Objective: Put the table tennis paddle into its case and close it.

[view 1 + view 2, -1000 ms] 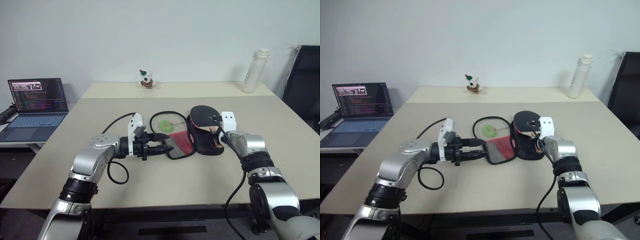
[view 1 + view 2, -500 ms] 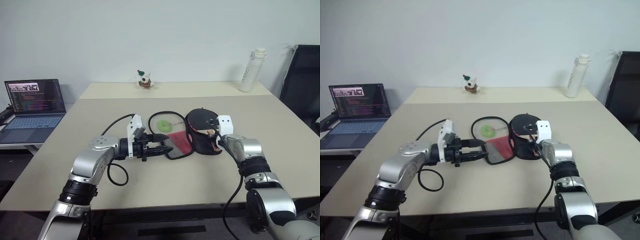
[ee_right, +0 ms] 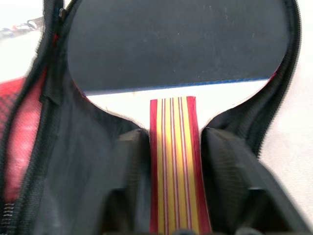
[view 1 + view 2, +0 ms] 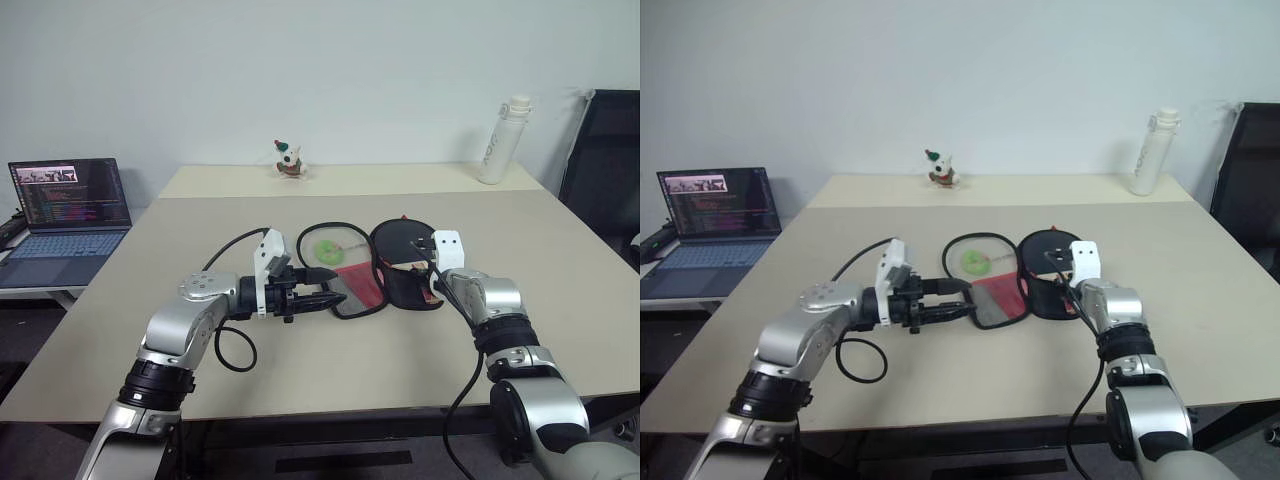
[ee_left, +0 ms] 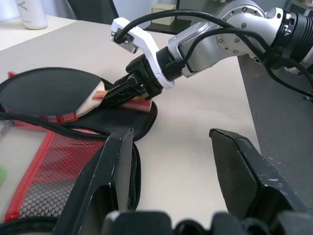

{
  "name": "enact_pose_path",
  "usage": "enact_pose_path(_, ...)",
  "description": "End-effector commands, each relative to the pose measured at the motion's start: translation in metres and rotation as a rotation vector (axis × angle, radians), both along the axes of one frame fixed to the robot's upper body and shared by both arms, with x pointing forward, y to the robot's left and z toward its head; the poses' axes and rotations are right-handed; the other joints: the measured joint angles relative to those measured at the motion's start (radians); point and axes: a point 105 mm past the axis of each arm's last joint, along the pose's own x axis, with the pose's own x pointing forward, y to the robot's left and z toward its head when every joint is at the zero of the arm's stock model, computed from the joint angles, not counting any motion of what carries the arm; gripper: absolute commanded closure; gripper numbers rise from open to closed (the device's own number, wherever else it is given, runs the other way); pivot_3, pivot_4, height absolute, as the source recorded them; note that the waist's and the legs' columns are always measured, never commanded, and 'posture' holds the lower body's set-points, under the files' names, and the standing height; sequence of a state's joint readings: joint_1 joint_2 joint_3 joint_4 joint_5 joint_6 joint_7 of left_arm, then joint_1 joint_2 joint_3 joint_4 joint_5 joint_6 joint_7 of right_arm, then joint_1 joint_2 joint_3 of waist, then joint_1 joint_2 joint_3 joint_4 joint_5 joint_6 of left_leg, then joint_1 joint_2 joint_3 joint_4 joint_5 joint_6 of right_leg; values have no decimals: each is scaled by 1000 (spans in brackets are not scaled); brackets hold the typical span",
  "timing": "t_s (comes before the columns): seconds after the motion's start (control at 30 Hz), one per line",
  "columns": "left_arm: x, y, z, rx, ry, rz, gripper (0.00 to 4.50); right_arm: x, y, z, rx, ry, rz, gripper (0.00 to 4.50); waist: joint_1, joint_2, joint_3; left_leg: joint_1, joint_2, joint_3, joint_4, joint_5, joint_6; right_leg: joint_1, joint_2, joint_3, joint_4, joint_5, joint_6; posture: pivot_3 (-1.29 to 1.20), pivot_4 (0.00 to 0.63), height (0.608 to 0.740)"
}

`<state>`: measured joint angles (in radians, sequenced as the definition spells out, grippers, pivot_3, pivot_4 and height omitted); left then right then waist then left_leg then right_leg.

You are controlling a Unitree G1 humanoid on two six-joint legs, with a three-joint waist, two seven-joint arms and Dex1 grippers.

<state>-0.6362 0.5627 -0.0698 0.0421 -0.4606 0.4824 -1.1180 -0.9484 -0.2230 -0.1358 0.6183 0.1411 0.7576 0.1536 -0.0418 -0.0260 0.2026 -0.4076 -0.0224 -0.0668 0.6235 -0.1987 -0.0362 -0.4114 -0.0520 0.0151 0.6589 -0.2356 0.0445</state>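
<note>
With the table tennis paddle (image 4: 405,240) lying in the open case (image 4: 385,272) at frame centre, you had the right gripper (image 3: 173,161) astride the handle, whether gripping it or not cannot be told, the empty left gripper (image 4: 322,298) wide by the mesh flap, whereas withdrawing straight back would have suited best.

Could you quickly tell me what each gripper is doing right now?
Left gripper: open, holding nothing, beside the case.
Right gripper: fingers either side of the table tennis paddle handle; grip cannot be told.
</note>
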Motion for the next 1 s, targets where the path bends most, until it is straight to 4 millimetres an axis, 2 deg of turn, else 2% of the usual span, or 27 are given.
enact_pose_path(0.03, 11, 8, 10, -14, -74, 89, 1796, -6, 7, 26, 11, -85, 65, 788, 0, 0, 0, 0, 0, 0, 0, 0, 0, 0, 0, 0, 0, 0, 0, 0, 150, 740)
enact_pose_path(0.1, 19, 13, 12, -17, -88, 149, 1796, -19, 12, 36, 9, -109, 150, 75, 1, 0, 0, 0, 0, -1, 0, 0, 0, 0, 0, 0, 0, 0, 0, 0, 150, 740)
enact_pose_path(0.17, 29, 21, 10, -3, -89, 216, 1796, -36, 15, 51, -3, -163, 253, 75, 3, 0, 0, 0, 0, -1, 0, 0, 0, 0, 0, -1, 0, 0, 0, 0, 150, 740)
enact_pose_path(0.27, 39, 31, 5, 19, -89, 284, 1796, -58, 13, 63, -36, -199, 354, 75, 8, 0, 0, -1, 0, -2, 1, 0, 0, 0, 0, -2, 0, 0, 0, 0, 150, 740)
enact_pose_path(0.37, 53, 49, -7, 74, -72, 362, 1796, -90, 7, 85, -35, -240, 492, 75, 10, 0, 0, -1, 0, -3, 1, 0, 0, 0, 0, -3, 0, -3, 5, 0, 150, 740)
enact_pose_path(0.43, 64, 59, -16, 107, -48, 412, 1796, -103, 2, 96, -31, -256, 535, 75, 9, 0, 0, -1, 0, -3, 1, 0, 0, 1, 0, -3, -1, -3, 5, 0, 150, 740)
enact_pose_path(0.57, 83, 67, -28, 142, -16, 489, 2725, -113, -8, 101, -64, -253, 554, 32, 11, 0, 0, -1, 0, -4, 2, 0, 0, 1, 0, -4, -1, -3, 5, 0, 150, 740)
enact_pose_path(0.67, 99, 68, -36, 177, -12, 567, 3829, -114, -15, 102, -84, -253, 538, 32, 13, -1, 0, -2, -1, -4, 2, 0, 0, 1, 0, -5, -2, -3, 5, 0, 150, 740)
enact_pose_path(0.7, 103, 65, -36, 171, -6, 580, 4327, -113, -17, 103, -85, -256, 528, 32, 13, -1, 0, -2, -1, -4, 3, 0, 0, 1, -1, -5, -2, -3, 6, 0, 150, 740)
enact_pose_path(0.73, 107, 62, -37, 166, 0, 589, 4460, -112, -18, 103, -86, -260, 515, 32, 14, -1, 0, -3, -1, -4, 3, 0, 0, 1, -1, -5, -2, -3, 6, 0, 150, 740)
enact_pose_path(1.0, 117, 24, -57, 156, 93, 557, 4460, -108, -16, 97, -82, -274, 486, 32, 14, -2, 0, -8, -2, -7, 4, 0, 0, -1, -1, -8, -2, -3, 6, 0, 150, 740)
